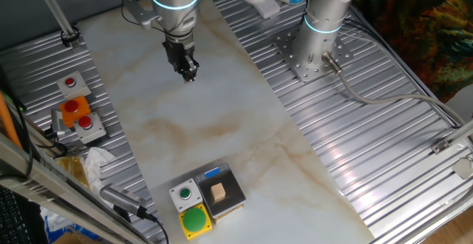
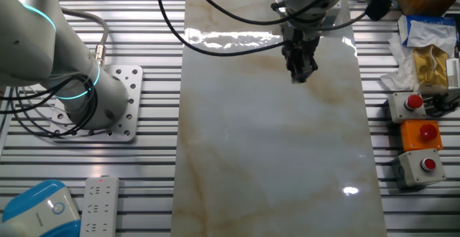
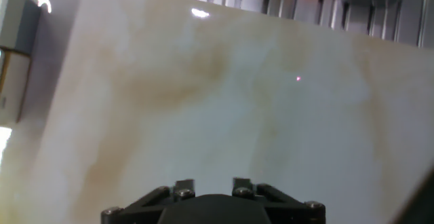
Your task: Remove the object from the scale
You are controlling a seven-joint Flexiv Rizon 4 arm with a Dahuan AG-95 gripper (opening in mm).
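The scale [image 1: 230,187], with a dark grey plate and a blue mark at its far edge, sits near the front of the marble board in one fixed view. The object, a tiny tan wooden cube [image 1: 218,192], rests on the plate. My gripper [image 1: 190,74] hangs far behind it over the board's back part, apart from scale and cube. Its fingers are about half open and hold nothing. It also shows in the other fixed view [image 2: 299,74]. The hand view shows only bare marble ahead of the fingers [image 3: 184,185]. Scale and cube are out of view in the other fixed view and the hand view.
A grey box with a small green button [image 1: 184,194] and a yellow box with a big green button [image 1: 195,220] touch the scale's left and front. Red-button boxes [image 1: 77,111] [image 2: 420,133] stand beside the board. The arm's base [image 1: 316,48] is bolted at the back right.
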